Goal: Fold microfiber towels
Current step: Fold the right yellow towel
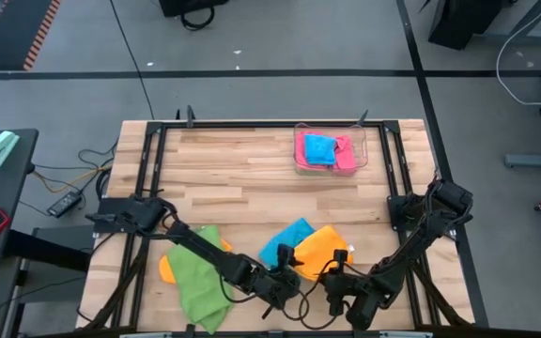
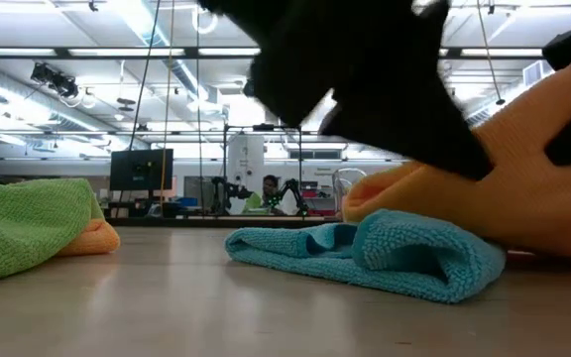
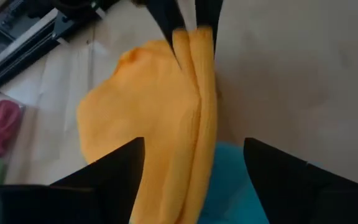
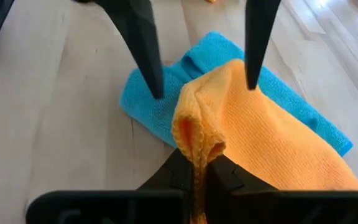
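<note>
Right claw (image 4: 197,167) pinching orange towel (image 4: 272,140) edge, left claw (image 3: 194,162) spread

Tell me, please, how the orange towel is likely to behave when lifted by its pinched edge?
Probably floppy: the orange towel bunches into soft folds where the right gripper pinches it. It looks light, sagging over the blue towel. Its nubby weave likely grips rather than slips.

Several towels (image 1: 316,249), one tray (image 1: 361,141), two pincers (image 1: 289,274)
</note>
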### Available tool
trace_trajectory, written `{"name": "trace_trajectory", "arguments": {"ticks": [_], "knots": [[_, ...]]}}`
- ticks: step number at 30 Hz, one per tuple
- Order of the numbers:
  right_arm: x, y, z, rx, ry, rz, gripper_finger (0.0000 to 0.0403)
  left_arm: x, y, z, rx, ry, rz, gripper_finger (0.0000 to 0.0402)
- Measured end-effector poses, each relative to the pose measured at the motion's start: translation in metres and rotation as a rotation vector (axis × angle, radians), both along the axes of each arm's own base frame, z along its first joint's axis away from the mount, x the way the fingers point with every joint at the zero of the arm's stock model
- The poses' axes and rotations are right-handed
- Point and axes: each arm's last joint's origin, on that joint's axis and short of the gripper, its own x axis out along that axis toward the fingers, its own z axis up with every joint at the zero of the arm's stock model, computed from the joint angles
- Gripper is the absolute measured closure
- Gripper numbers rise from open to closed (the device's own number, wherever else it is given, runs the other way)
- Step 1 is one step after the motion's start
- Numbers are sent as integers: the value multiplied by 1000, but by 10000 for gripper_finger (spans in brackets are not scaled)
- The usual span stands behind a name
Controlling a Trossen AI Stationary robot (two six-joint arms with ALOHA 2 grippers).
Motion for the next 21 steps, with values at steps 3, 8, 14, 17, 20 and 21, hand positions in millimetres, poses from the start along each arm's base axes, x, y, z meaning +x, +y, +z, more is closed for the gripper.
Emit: {"name": "trace_trajectory", "arguments": {"ticks": [3, 8, 14, 17, 20, 21], "knots": [[-1, 1, 0, 7, -3, 3, 380, 0, 1, -5, 55, 25, -23, 128], [-1, 3, 1, 25, -8, 10, 379, 1, 2, -9, 131, 55, -71, 180], [1, 5, 2, 44, -27, 17, 379, 4, 9, -9, 137, 59, -60, 296], [0, 6, 2, 45, -18, 30, 379, 3, 9, -10, 117, 78, -80, 370], [0, 7, 2, 39, 1, 55, 379, 0, 8, -1, 112, 87, -92, 386], [-1, 7, 3, 33, 4, 61, 378, -2, 9, 5, 111, 88, -94, 384]]}}
